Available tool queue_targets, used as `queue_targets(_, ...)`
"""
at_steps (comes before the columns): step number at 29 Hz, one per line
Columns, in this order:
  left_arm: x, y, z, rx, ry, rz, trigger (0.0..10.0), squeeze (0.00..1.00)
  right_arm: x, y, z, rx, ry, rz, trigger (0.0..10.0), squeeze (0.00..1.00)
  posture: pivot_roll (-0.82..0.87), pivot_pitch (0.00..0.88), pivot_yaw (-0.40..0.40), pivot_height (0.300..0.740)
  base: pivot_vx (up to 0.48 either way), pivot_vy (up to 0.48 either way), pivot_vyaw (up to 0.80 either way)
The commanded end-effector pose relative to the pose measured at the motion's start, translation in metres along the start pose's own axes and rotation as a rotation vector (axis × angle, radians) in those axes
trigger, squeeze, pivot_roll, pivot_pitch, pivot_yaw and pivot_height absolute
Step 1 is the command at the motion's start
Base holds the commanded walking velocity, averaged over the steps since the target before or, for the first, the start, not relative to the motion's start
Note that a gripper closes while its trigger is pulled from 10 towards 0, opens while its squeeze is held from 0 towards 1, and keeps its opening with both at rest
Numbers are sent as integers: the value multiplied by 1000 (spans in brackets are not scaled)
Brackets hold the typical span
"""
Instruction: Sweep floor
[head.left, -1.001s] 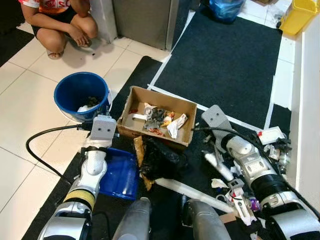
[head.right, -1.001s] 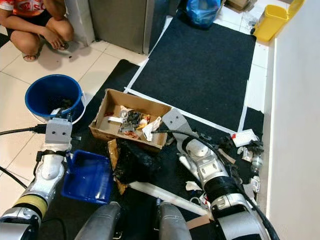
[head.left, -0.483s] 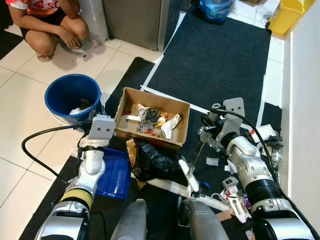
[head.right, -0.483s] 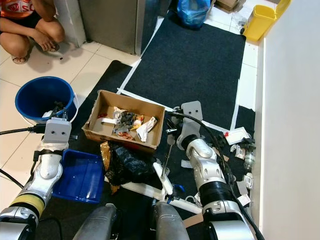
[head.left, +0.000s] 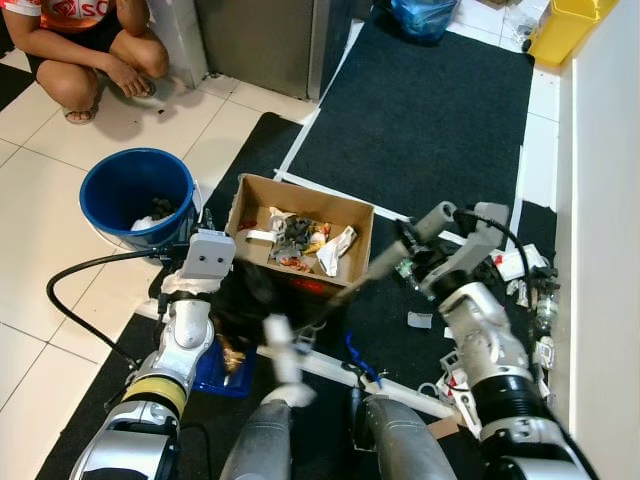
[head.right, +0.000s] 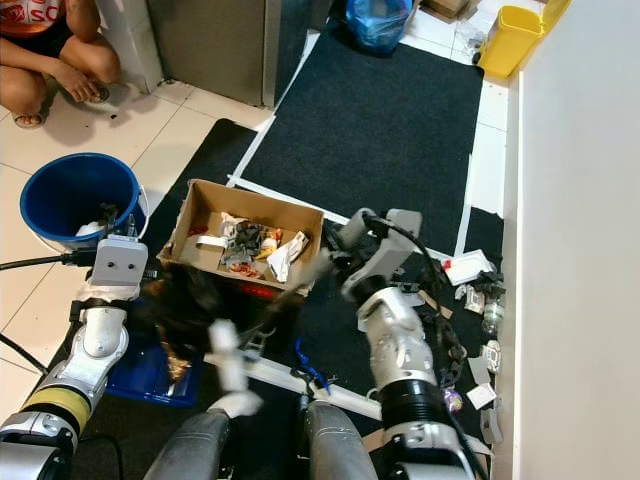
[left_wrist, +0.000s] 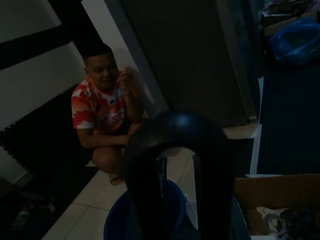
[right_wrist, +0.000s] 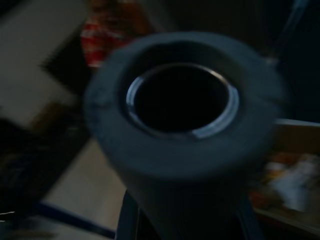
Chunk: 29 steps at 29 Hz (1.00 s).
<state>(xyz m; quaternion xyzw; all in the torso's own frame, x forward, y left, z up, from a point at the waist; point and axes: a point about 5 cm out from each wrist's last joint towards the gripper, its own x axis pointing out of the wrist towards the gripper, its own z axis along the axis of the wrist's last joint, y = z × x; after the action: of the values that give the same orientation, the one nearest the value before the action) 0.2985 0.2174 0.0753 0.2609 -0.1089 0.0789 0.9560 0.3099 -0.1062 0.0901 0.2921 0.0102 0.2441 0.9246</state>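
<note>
Mat (head.left: 430, 120): I see the dark mat taking the upper middle of the head view, with a white strip along its near edge.
Floor (head.left: 40, 190): white tiles on the left side; black matting lower down under my arms.
Person (head.left: 85, 50): crouched in the upper left corner, orange top; in the left wrist view I see the same person behind the bucket.
Bucket (head.left: 137, 193): blue, left of centre, with some rubbish at the bottom.
Box (head.left: 300, 240): open cardboard box in the middle, just right of the bucket, holding mixed litter.
Broom (head.left: 390, 255): the long handle runs from right of centre down towards lower centre, blurred; the head end is a white blur below the box, near the dustpan.
Right gripper (right_wrist: 182, 220): I have it on the broom handle; the right wrist view looks straight down the handle's hollow end with a finger on each side, so the jaws are pinched on the broom.
Left gripper (left_wrist: 182, 200): low on the left, near the bucket; from its wrist view I cannot tell how the jaws stand, a dark curved shape blocks them.
Dustpan (head.right: 140, 372): blue, lower left, beside my left arm, partly under a black plastic bag.
Litter (head.left: 530, 290): small scraps along the right wall.
Bin (head.left: 560, 25): yellow, upper right corner.
</note>
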Motion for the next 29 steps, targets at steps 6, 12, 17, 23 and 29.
queue_targets(6,1,2,2,49,-29,-7,10000,0,-5,-6,10,-87,25,42,10000,0,91,169,-110,740,0,0,0)
queue_targets(12,0,0,2,47,-29,-10,10000,0,-6,-17,11,-202,94,1,10000,0,91,169,-112,740,0,0,0)
queue_targets(17,-1,-3,2,43,-25,-17,10000,0,-8,-26,19,-343,137,-29,10000,0,89,167,-111,740,0,0,0)
queue_targets(23,-2,-5,2,42,-24,-21,10000,0,-7,-33,25,-453,164,-77,10000,0,88,171,-109,740,0,0,0)
queue_targets(29,-2,-5,1,42,-22,-21,10000,0,1,-34,42,-458,22,-154,10000,0,92,176,-110,740,0,0,0)
